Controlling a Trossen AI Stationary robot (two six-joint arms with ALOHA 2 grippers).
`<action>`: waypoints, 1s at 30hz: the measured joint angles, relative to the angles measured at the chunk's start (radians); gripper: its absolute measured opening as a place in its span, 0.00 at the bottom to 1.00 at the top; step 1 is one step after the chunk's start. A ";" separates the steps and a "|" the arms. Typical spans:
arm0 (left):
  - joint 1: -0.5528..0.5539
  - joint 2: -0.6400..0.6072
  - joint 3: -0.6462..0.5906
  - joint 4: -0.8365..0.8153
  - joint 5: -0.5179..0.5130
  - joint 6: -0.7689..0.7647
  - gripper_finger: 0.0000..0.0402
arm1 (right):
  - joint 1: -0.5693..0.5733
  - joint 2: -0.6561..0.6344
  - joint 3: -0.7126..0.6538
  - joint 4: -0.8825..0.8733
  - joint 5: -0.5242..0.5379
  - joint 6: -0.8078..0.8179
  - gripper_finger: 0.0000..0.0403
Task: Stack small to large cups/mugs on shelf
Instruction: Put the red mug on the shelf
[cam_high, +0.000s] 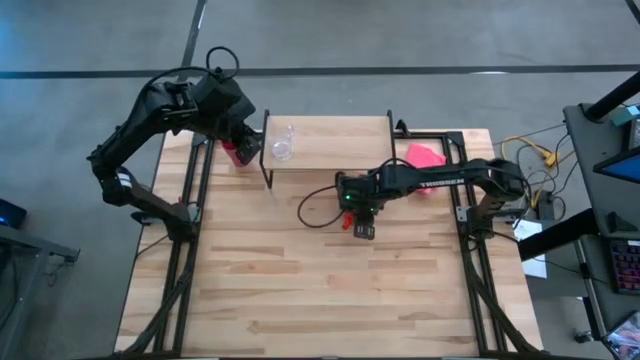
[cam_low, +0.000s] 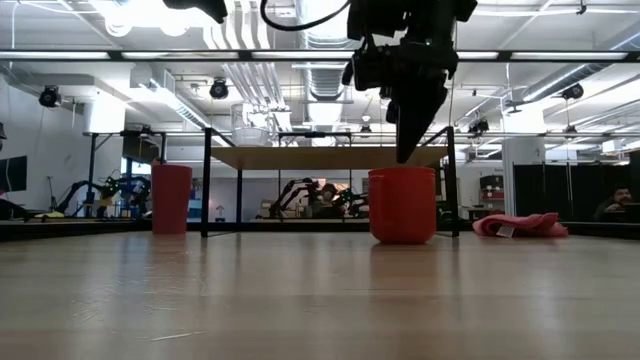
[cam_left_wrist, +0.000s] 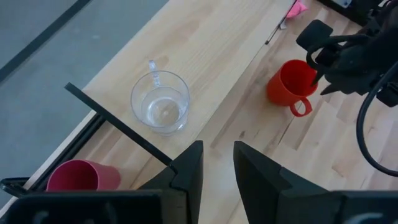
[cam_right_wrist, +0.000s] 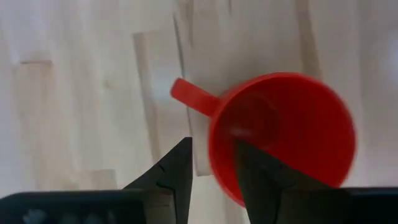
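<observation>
Over the table's middle, the right gripper (cam_right_wrist: 211, 165) straddles the red mug's (cam_right_wrist: 283, 134) rim, fingers apart, not yet clamped

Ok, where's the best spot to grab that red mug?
Probably the rim wall beside the handle, from straight above. The red mug stands upright and open on the tabletop, and the right claw already straddles that wall, one finger inside, one outside.
</observation>
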 joint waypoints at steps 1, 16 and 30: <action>0.000 0.000 0.000 0.000 0.000 0.000 0.19 | -0.001 -0.001 0.000 0.000 0.004 -0.004 0.27; -0.001 0.002 -0.002 0.003 0.000 0.000 0.19 | 0.000 0.040 -0.026 -0.007 0.017 0.002 0.29; 0.000 0.002 -0.002 0.004 0.000 -0.001 0.19 | 0.000 0.073 -0.013 -0.004 0.036 0.002 0.03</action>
